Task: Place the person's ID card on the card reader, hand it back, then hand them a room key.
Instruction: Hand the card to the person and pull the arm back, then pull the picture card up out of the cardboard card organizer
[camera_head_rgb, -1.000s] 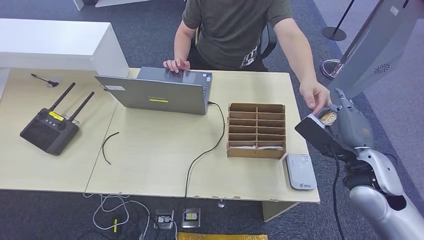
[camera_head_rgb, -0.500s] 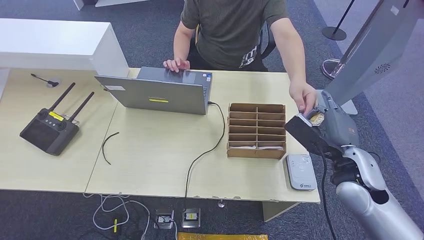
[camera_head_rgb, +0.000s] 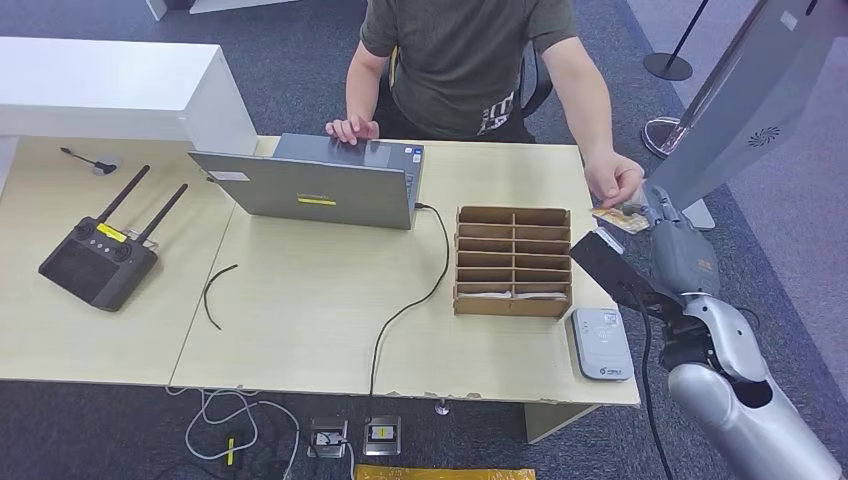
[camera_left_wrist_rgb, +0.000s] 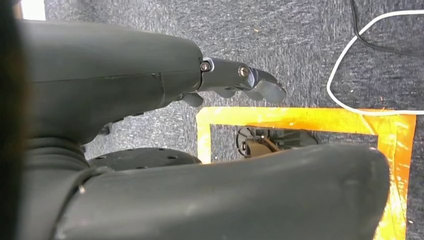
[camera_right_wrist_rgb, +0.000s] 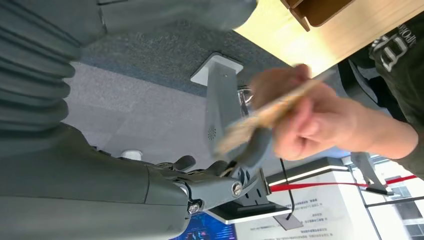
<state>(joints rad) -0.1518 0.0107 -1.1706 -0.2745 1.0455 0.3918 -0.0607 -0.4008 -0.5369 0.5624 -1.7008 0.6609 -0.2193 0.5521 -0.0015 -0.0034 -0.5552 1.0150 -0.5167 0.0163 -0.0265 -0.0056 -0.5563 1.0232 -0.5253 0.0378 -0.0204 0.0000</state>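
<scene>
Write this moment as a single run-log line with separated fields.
phase: card handover | right hand: touching card with person's hand | left hand: hanging, holds nothing | card reader: bare

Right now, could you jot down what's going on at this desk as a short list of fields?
Card: a card held by the person's hand, at the fingertips of the right hand
Who grips it: person clearly; the robot's fingers are open, not pinching it
Card reader: card reader at the desk's near right corner, nothing on it
Wooden organizer: wooden organizer beside the reader
Left hand: left hand hangs over the floor, holds nothing
</scene>
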